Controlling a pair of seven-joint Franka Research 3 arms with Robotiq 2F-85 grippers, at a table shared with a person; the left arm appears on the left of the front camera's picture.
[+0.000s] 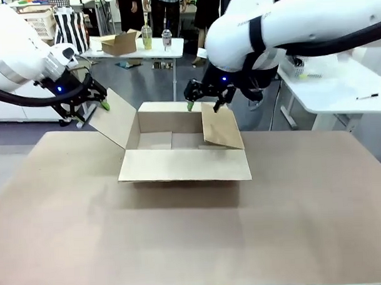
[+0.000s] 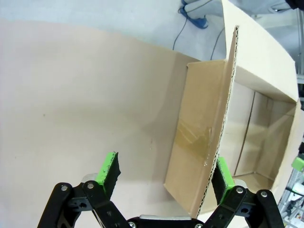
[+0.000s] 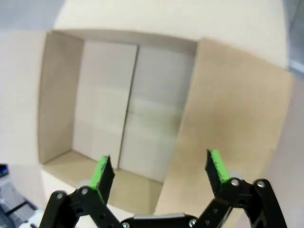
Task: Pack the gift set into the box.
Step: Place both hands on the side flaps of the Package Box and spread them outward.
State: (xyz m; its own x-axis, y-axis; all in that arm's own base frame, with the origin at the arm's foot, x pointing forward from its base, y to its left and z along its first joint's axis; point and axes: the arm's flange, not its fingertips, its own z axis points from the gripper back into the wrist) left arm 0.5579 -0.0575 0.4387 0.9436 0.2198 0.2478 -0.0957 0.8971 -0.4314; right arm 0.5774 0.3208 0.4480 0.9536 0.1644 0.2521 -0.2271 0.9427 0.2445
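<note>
– So, is the big brown cardboard box [image 1: 179,165] packed?
– Not yet. It sits open on the table [image 1: 194,242], nothing inside. The left gripper [image 1: 95,109] has wide fingers around the box's left flap [image 1: 114,117]. The right gripper [image 1: 203,106] hangs wide open over its right flap [image 1: 221,127].

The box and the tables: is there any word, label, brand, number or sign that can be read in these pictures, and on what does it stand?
None can be read.
The box is plain brown card, with no print on its flaps or inside.
The cups on the far table are too small to show any label.
</note>
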